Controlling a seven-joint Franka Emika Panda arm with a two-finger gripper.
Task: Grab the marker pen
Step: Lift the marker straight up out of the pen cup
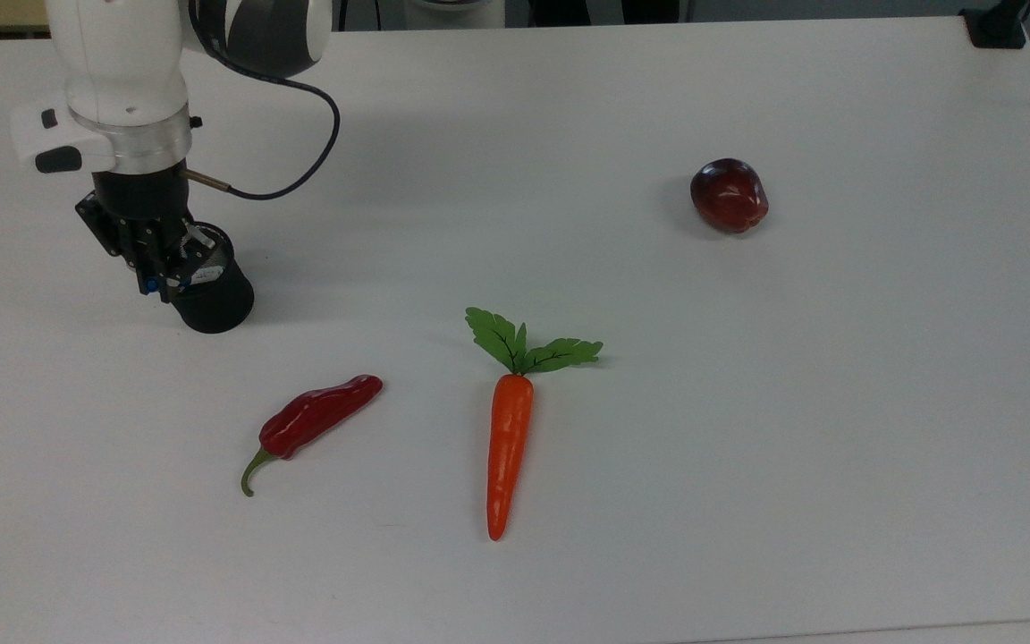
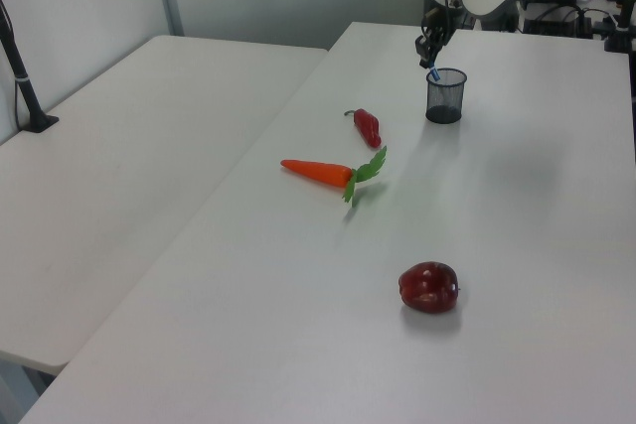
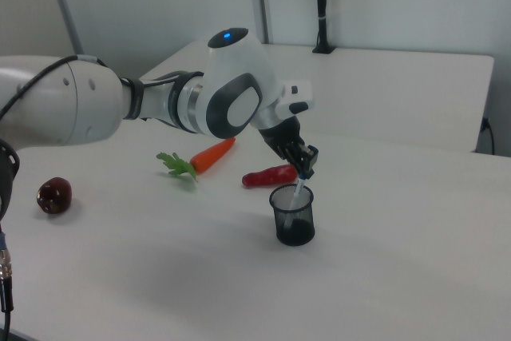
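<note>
Top view: gripper (image 1: 155, 284) over the cup (image 1: 211, 300) near the top view's left table (image 1: 569, 134) edge; fingers closed on the blue cap of the pen (image 1: 150, 285), little of which shows past them; cup stands well in from the edge, with open table on its right; count on table: one cup, one pepper (image 1: 314, 418), one carrot (image 1: 508, 438), one apple (image 1: 729, 195); pepper and carrot lie apart below the cup, apple well apart toward the top view's right; wide bare table around the apple and along the near edge.

Left view: gripper (image 2: 429, 60) above the cup (image 2: 444, 96) at the far end of the table (image 2: 298, 325); blue of the pen (image 2: 434, 73) just under the fingers, its lower end inside the cup's rim; pepper (image 2: 368, 127), carrot (image 2: 323, 172) and apple (image 2: 429, 287) in a loose line toward the camera; a second bare table (image 2: 99, 196) adjoins on the left view's left.

Right view: the pen (image 3: 299, 190) shows plainly, a white shaft tilted, top clamped in the gripper (image 3: 307, 168), lower part down inside the mesh cup (image 3: 293, 215); pepper (image 3: 270, 175) and carrot (image 3: 206, 157) behind the cup; apple (image 3: 53, 196) far on the right view's left; open table in front of the cup.
</note>
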